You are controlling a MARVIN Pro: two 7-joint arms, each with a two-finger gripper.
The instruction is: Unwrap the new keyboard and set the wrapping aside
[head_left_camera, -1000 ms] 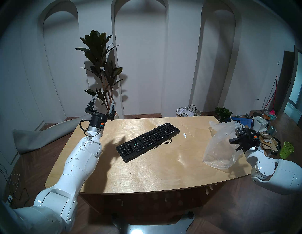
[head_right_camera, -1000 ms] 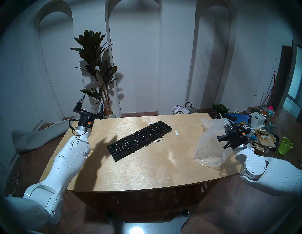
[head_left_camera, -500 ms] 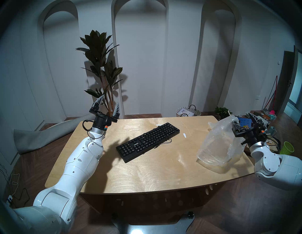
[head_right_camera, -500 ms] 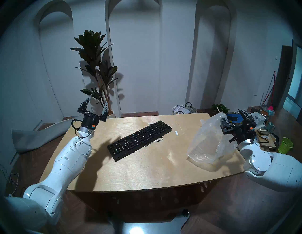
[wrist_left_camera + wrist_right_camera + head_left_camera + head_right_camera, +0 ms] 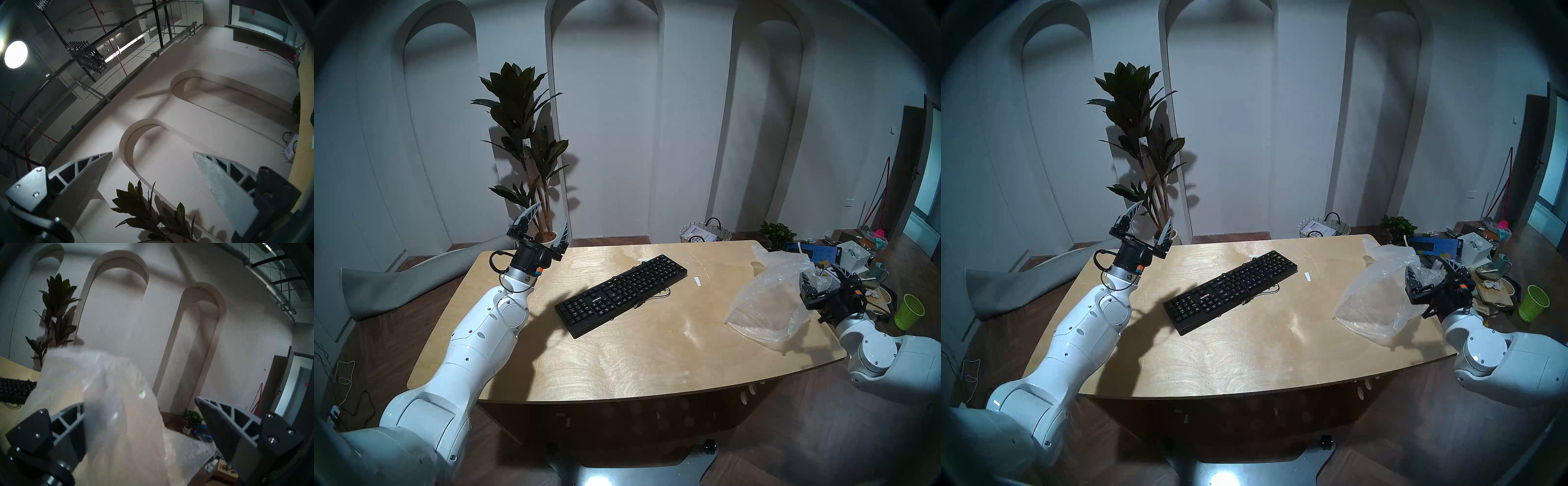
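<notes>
The black keyboard (image 5: 621, 295) (image 5: 1231, 292) lies bare and diagonal at the middle of the wooden table (image 5: 619, 366), its thin cable beside it; an end of the keyboard (image 5: 15, 390) also shows in the right wrist view. The clear crinkly wrapping (image 5: 772, 298) (image 5: 1378, 298) slumps on the table's right end. My right gripper (image 5: 819, 273) (image 5: 1427, 266) (image 5: 139, 401) is open at the bag's right side, and a fold of wrapping (image 5: 110, 378) still drapes between its fingers, covering one fingertip. My left gripper (image 5: 553, 213) (image 5: 1155, 211) (image 5: 152, 153) is open and empty, raised over the table's far left corner.
Small white tape strips (image 5: 697, 281) lie beyond the keyboard. Right of the table stand a blue box (image 5: 816, 253), a white box, cluttered items and a green basket (image 5: 909, 312). A tall plant (image 5: 524, 135) and a wicker basket (image 5: 704, 232) stand behind.
My right gripper opened from shut on the wrapping, then dropped back toward the right edge; the bag sagged onto the table. My left gripper drifted slightly right.
</notes>
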